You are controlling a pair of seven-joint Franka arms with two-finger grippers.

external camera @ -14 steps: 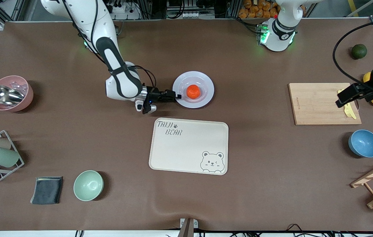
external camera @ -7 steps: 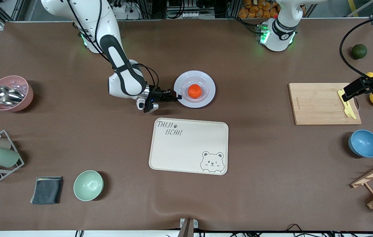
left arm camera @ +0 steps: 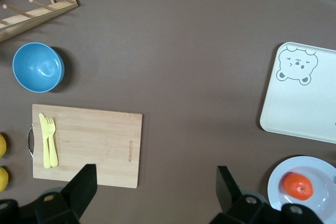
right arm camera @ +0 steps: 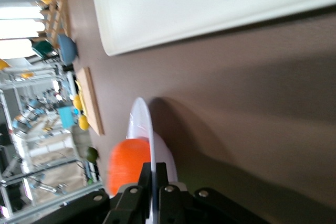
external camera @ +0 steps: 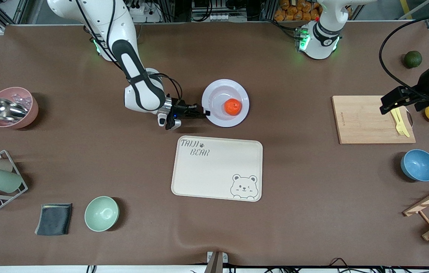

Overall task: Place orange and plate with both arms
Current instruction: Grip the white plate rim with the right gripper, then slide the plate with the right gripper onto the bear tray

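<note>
Since a second ago the orange (external camera: 232,106) has rolled toward the plate's (external camera: 218,88) rim on the left arm's side, and the plate looks tipped up a little; the left gripper (external camera: 396,103) has shifted over the board (external camera: 362,119).

In the middle lies the bear tray (external camera: 207,170), bare; just farther sits the plate with the orange in it.

The right gripper (external camera: 204,112) pinches the plate's rim on the right arm's side; its fingers are closed on the thin edge.

The plate is hard, shiny and slippery, and may break; the rim is the place to hold; the orange is round and light, so it rolls easily; the plate should stay flat.

The left gripper hangs wide open, holding nothing, waiting.
</note>
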